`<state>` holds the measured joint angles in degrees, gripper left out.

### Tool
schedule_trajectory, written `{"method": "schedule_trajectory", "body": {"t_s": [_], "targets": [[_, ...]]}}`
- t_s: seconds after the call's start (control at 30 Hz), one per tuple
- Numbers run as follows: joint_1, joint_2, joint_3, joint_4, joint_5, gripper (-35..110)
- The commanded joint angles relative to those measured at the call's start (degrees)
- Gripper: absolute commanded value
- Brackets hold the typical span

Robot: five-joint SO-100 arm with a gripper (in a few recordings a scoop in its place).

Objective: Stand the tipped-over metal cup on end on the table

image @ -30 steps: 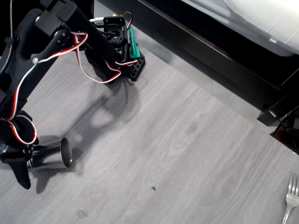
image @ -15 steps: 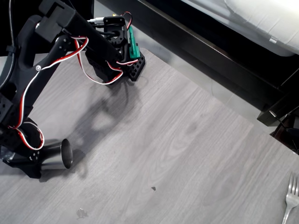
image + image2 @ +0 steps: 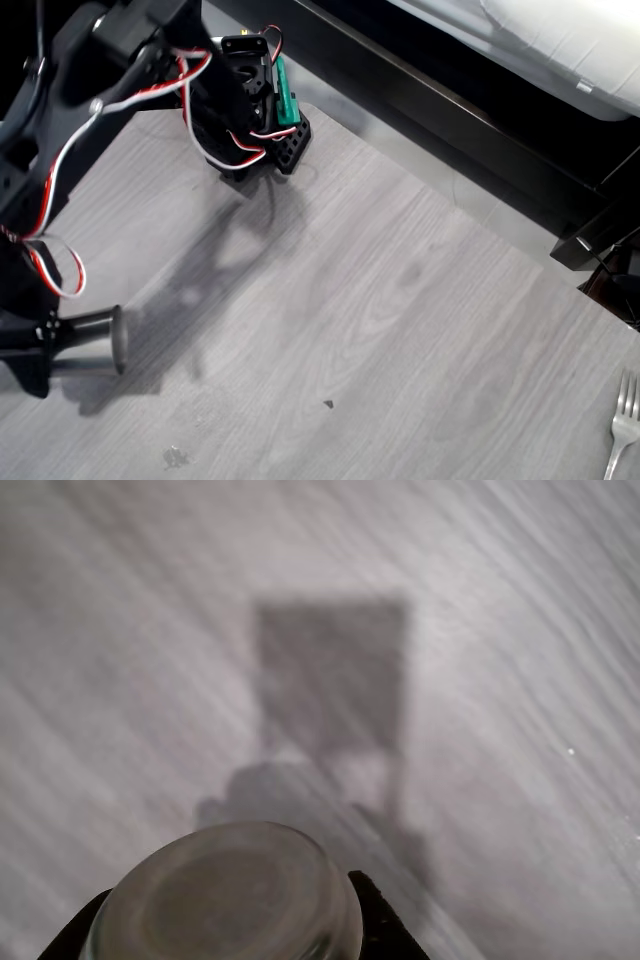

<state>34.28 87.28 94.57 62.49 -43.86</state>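
Observation:
The metal cup [image 3: 92, 338] lies on its side in my gripper [image 3: 55, 345] at the left edge of the overhead view, its rim pointing right. It hangs a little above the table [image 3: 380, 300], with a blurred shadow beneath it. The gripper is shut on the cup's base end. In the wrist view the cup [image 3: 228, 892] shows as a round shiny end at the bottom, with a black finger [image 3: 385, 925] on each side of it. My arm's squarish shadow falls on the table [image 3: 520, 630] beyond.
My arm's base with a green part [image 3: 283, 95] stands at the table's top left. A silver fork [image 3: 622, 425] lies at the right edge. A black frame [image 3: 470, 130] with white bedding [image 3: 560, 40] runs along the far side.
The cup has gone from resting on the table to held off it, shifted a little left. The arm has swung upward and the cup's shadow has moved away from it.

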Motion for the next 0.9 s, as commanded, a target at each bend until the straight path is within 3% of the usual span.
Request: {"method": "schedule_trajectory", "body": {"t_s": [0.0, 0.13, 0.37, 0.57, 0.73, 0.87], "targets": [[-3.52, 20.83, 12.66, -15.03, -6.42, 0], [-9.93, 39.9, 41.13, -44.91, -18.11, 0], [-20.21, 48.78, 64.78, -77.52, -29.0, 0], [-21.97, 33.93, 67.94, -102.04, -34.19, 0], [-21.09, 9.05, 63.98, -128.32, -38.76, 0], [-20.92, -7.03, 60.56, -143.53, -39.81, 0]]}}
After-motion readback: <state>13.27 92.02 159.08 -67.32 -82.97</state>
